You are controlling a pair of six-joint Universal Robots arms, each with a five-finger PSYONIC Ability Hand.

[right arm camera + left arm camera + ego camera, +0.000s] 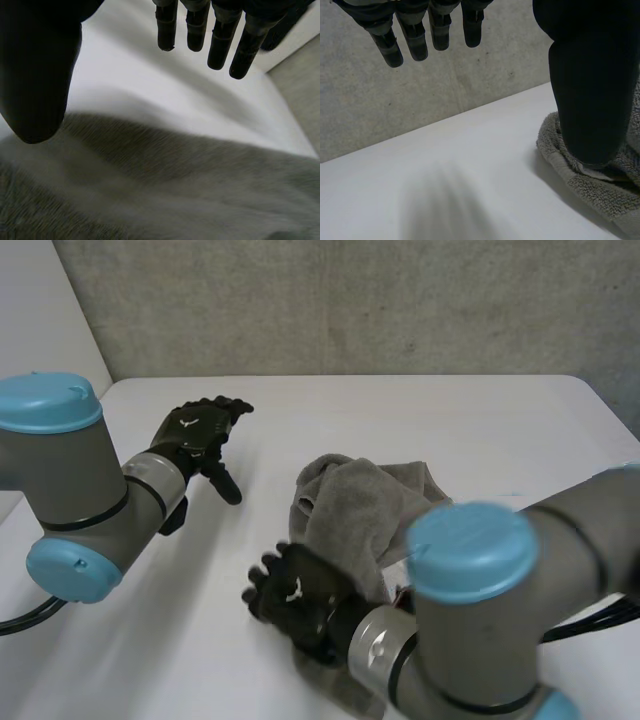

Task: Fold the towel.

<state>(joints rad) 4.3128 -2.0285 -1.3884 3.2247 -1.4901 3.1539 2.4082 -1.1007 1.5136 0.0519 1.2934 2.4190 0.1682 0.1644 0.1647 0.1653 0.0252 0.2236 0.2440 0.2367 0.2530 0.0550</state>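
White desk [450, 420]: smooth, flat. Grey terry towel [360, 510]: soft looped pile, bunched in a rumpled heap under the palm of the right robot hand [295, 595] and apart from the left robot hand [195, 435], on its thumb side. Both hands have straight fingers and a spread thumb, and hold nothing. We judge the step as pre-grasp, with no neat fold yet. The next move calls for finding a towel corner to pinch.
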